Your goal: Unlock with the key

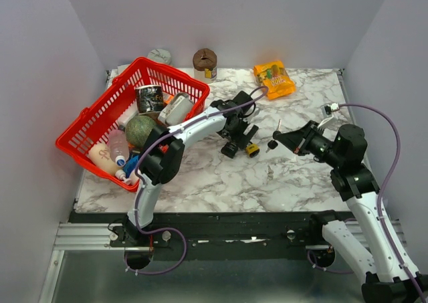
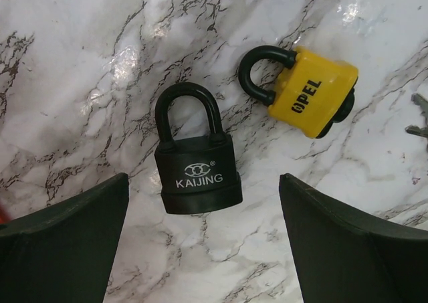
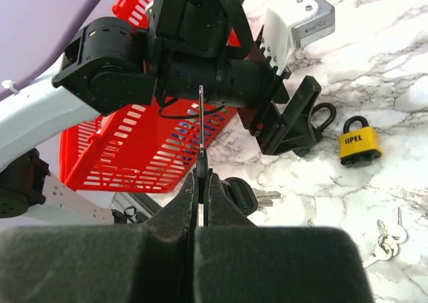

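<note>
A black KAIJING padlock lies flat on the marble, shackle shut, just ahead of my left gripper, which hangs open above it with the lock near its left finger. A yellow OPEL padlock lies beside it and also shows in the top view and the right wrist view. My right gripper is shut on the black head of a key, blade pointing up. A second black-headed key hangs beside the fingers. In the top view the right gripper is just right of the yellow padlock.
A red basket full of several items stands at the left. An orange snack bag and a brown object lie at the back. A small bunch of silver keys lies on the marble near the yellow padlock.
</note>
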Robot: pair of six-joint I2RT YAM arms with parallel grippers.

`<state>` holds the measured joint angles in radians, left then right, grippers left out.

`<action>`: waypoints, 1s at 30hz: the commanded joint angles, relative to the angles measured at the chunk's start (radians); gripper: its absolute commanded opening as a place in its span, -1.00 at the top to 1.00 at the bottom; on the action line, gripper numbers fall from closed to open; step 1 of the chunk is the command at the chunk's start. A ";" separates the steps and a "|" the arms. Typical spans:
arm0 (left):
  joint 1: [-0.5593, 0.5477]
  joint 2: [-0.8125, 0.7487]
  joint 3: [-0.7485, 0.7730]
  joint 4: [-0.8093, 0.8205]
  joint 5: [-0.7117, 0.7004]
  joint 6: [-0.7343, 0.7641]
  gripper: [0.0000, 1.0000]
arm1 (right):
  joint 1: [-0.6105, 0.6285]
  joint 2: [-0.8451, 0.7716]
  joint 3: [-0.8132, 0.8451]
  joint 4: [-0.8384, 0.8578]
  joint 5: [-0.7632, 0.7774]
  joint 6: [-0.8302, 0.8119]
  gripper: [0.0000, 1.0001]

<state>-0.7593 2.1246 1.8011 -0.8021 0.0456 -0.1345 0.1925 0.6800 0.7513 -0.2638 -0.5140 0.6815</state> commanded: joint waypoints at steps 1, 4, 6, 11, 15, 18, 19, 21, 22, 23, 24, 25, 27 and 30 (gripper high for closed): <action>0.009 0.029 0.018 -0.019 0.019 0.012 -0.98 | -0.002 0.006 0.020 -0.002 -0.026 -0.007 0.99; 0.015 0.035 -0.011 0.000 0.036 0.012 -0.98 | -0.004 -0.005 0.016 -0.003 -0.017 -0.008 0.99; 0.017 0.043 -0.020 0.003 0.048 0.010 -0.98 | -0.002 -0.007 0.016 -0.003 -0.018 -0.008 0.99; 0.020 0.052 -0.037 0.021 0.059 0.001 -0.94 | -0.004 0.001 0.016 -0.003 -0.023 -0.005 0.99; 0.021 0.061 -0.055 0.032 0.060 -0.004 -0.87 | -0.002 0.003 0.019 0.000 -0.023 -0.003 0.99; 0.021 0.066 -0.065 0.040 0.065 -0.008 -0.77 | -0.004 0.001 0.017 0.000 -0.023 -0.003 0.99; 0.021 0.067 -0.071 0.043 0.063 -0.011 -0.70 | -0.002 0.000 0.017 0.000 -0.023 -0.003 0.99; 0.021 0.070 -0.077 0.044 0.056 -0.011 -0.65 | -0.004 0.001 0.017 0.000 -0.023 -0.003 0.99; 0.021 0.070 -0.083 0.044 0.050 -0.011 -0.61 | -0.002 0.000 0.019 0.001 -0.023 -0.003 0.99; 0.021 0.070 -0.086 0.044 0.048 -0.013 -0.52 | -0.004 0.000 0.017 0.001 -0.024 -0.003 0.99; 0.021 0.070 -0.088 0.044 0.048 -0.011 -0.49 | -0.004 0.000 0.017 0.001 -0.024 -0.003 0.99; 0.020 0.070 -0.097 0.046 0.048 -0.011 -0.46 | -0.005 -0.002 0.017 0.001 -0.024 -0.003 0.99; 0.021 0.067 -0.106 0.052 0.051 -0.014 -0.38 | -0.004 -0.002 0.019 0.001 -0.024 -0.003 0.99; 0.021 0.066 -0.128 0.064 0.059 -0.019 -0.24 | -0.002 -0.003 0.017 0.001 -0.027 -0.002 0.99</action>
<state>-0.7399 2.1773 1.7134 -0.7582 0.0887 -0.1455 0.1925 0.6846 0.7513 -0.2665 -0.5175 0.6807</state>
